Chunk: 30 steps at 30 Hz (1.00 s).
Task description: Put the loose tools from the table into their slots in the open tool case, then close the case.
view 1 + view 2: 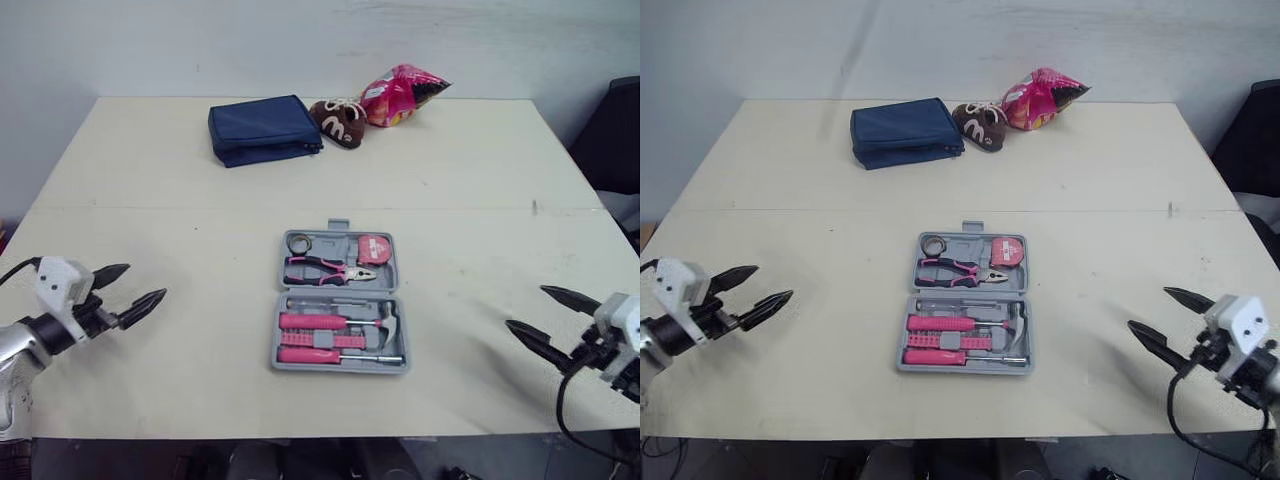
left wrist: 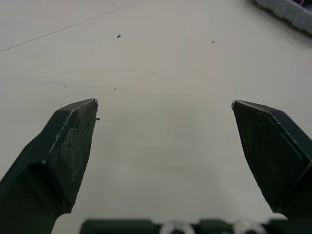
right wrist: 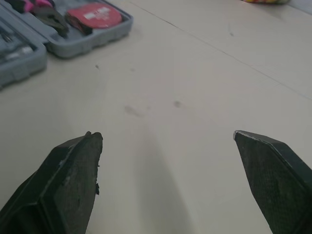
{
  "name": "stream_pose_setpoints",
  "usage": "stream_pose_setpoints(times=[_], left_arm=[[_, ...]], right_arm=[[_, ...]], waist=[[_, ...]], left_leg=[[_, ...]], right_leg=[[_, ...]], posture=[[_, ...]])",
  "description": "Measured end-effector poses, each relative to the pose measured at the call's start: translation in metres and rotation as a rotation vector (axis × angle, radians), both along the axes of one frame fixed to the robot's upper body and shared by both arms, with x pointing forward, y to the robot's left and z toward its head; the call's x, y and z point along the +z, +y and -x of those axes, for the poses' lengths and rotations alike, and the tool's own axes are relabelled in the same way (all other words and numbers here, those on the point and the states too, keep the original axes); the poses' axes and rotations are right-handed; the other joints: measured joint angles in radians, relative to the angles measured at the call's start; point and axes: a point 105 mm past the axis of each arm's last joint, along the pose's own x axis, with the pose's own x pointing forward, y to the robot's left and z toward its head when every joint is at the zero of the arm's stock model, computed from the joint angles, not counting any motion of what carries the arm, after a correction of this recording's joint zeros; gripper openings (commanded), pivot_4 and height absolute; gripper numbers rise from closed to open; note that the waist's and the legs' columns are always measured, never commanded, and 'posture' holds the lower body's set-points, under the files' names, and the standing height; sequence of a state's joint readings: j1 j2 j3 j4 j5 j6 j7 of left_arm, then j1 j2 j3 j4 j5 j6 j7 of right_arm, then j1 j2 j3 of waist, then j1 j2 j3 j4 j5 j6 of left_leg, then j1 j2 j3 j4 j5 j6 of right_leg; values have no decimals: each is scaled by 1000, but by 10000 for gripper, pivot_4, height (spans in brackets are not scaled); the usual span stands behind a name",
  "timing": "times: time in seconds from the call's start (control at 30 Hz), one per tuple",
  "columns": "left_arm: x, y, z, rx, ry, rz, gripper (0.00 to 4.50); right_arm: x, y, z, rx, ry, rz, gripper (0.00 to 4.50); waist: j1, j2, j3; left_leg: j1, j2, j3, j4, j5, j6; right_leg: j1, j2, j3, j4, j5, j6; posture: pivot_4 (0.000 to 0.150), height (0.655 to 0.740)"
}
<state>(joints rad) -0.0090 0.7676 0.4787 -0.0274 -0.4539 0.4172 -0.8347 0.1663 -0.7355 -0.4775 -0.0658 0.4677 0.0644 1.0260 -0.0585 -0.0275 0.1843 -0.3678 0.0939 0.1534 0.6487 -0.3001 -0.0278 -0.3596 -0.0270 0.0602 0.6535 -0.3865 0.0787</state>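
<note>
The grey tool case [image 1: 340, 369] lies open in the middle of the table. Its far half holds pink-handled pliers [image 1: 325, 268], a red tape measure [image 1: 374, 248] and a small roll [image 1: 299, 242]. Its near half holds a hammer [image 1: 388, 322] and pink-handled screwdrivers [image 1: 312, 322]. Every tool I see lies inside the case. My left gripper [image 1: 146, 281] hovers open over bare table, well to the left of the case. My right gripper [image 1: 525, 307] is open too, well to the right of it. The right wrist view catches the case's rim [image 3: 73, 46] with the tape measure [image 3: 95, 14].
At the table's far edge lie a navy pouch [image 1: 263, 130], a brown plush slipper [image 1: 338, 122] and a pink snack bag [image 1: 402, 95]. A dark chair [image 1: 615, 140] stands beyond the right edge. A seam crosses the tabletop behind the case.
</note>
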Motion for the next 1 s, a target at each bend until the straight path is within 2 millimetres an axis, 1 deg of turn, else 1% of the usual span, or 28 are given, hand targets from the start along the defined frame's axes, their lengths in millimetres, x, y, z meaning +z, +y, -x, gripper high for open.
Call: stream_pose_setpoints(times=[0.03,0.1,0.2,0.27,0.33,0.4,0.47,0.53,0.57,0.67,0.7,0.83,1.0], left_arm=[[0,-9,-3,-14,53,17,44570],[7,-34,-10,-61,108,51,44570],[16,-63,-18,-116,161,68,44570],[16,-75,-22,-127,209,67,44570],[13,-94,-29,-140,260,57,44570],[14,-107,-36,-141,276,61,44570],[14,-113,-40,-116,299,67,44570],[18,-126,-47,-106,314,77,44570],[18,-133,-51,-96,328,74,44570],[18,-151,-57,-94,354,54,44570],[16,-153,-57,-90,363,44,44570],[5,-148,-61,-38,415,9,44570],[7,-153,-70,-21,394,-1,44570]], right_arm=[[0,6,-6,-7,33,-9,45000],[0,19,-19,-32,130,-14,45000],[10,45,-31,-27,220,-41,45000],[13,55,-37,-44,284,-58,45000],[19,69,-46,-55,357,-91,45000],[22,77,-50,-60,412,-96,45000],[21,83,-53,-82,494,-116,45000],[21,97,-57,-76,578,-157,45000],[23,108,-61,-75,629,-185,45000],[28,130,-69,-65,676,-186,45000],[28,132,-70,-72,679,-178,45000],[26,136,-81,-128,691,-175,45000],[23,137,-91,-193,694,-144,45000]], waist=[[0,0,0],[1,0,0],[2,0,0],[1,0,0],[2,0,0],[3,0,0],[4,0,0],[2,0,0],[-1,0,0],[1,0,0],[1,0,0],[1,0,0],[0,0,0]], left_leg=[[0,0,-1,0,0,-1],[-2,0,-1,0,1,-2],[-3,0,-2,-1,2,-4],[-3,1,-2,-1,3,-4],[-6,1,0,0,4,-4],[-10,1,0,1,5,-4],[-12,1,0,1,5,-3],[-16,1,0,4,6,-4],[-16,1,0,4,7,-4],[-20,1,0,5,9,-4],[-21,1,0,5,9,-5],[-28,1,3,5,10,-5],[-28,1,3,9,10,-4]], right_leg=[[0,0,0,0,0,0],[-2,0,0,1,0,0],[-3,1,0,1,0,0],[-4,2,0,0,-1,-1],[-8,2,1,2,-1,-1],[-12,2,1,3,-1,-1],[-15,2,1,4,-1,-1],[-19,2,1,7,-1,-1],[-19,3,1,8,-1,-1],[-25,2,1,11,-1,-1],[-27,2,1,11,-1,-1],[-36,2,3,16,-1,-1],[-37,2,3,20,-1,-1]], posture=[[1500,7400],[1500,7400],[1500,7400],[1500,7400],[1500,7400],[1500,7400],[1500,7400],[1500,7400],[1500,7400],[1500,7400],[1500,7400],[1500,7400],[1500,7400]])
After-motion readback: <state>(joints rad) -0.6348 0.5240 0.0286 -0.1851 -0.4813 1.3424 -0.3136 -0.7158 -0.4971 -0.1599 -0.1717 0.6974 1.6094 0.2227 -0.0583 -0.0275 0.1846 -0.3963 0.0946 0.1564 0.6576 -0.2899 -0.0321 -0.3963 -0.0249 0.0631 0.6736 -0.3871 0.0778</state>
